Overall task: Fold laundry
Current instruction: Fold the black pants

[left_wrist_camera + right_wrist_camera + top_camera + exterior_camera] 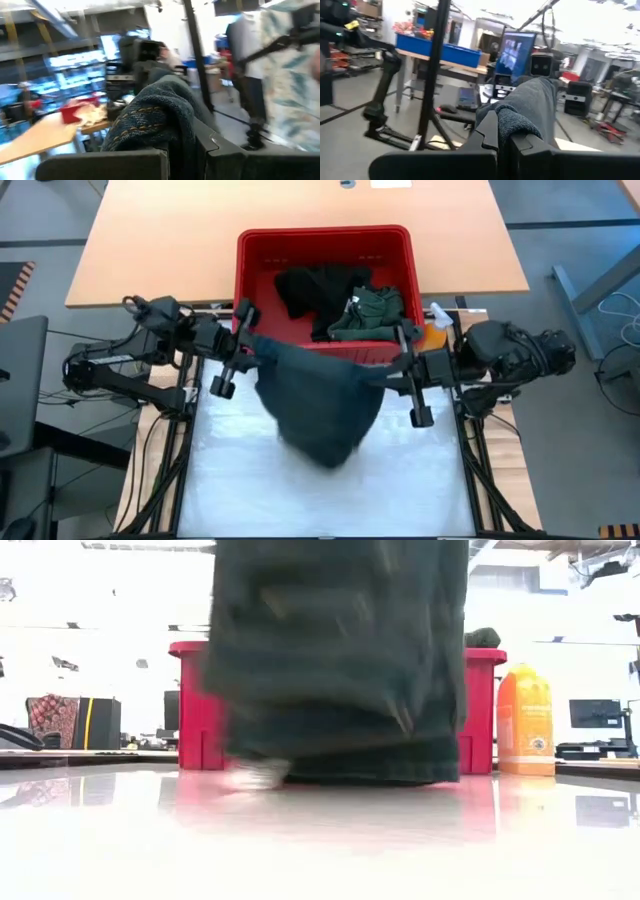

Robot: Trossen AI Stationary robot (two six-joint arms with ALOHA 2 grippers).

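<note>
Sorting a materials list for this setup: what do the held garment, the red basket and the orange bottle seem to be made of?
Held garment: soft dark teal fabric, apparently denim, matte; it drapes and shows ribbed texture in the left wrist view.
Red basket: likely moulded plastic, smooth and slightly glossy, with stiff straight walls.
Orange bottle: probably plastic, smooth, with a faint sheen; its label is too blurred to read.

The high view looks straight down on the table; the low view looks level across it. Both share the red basket (325, 255) and the hanging dark garment (318, 405). Wrist views face the room.
</note>
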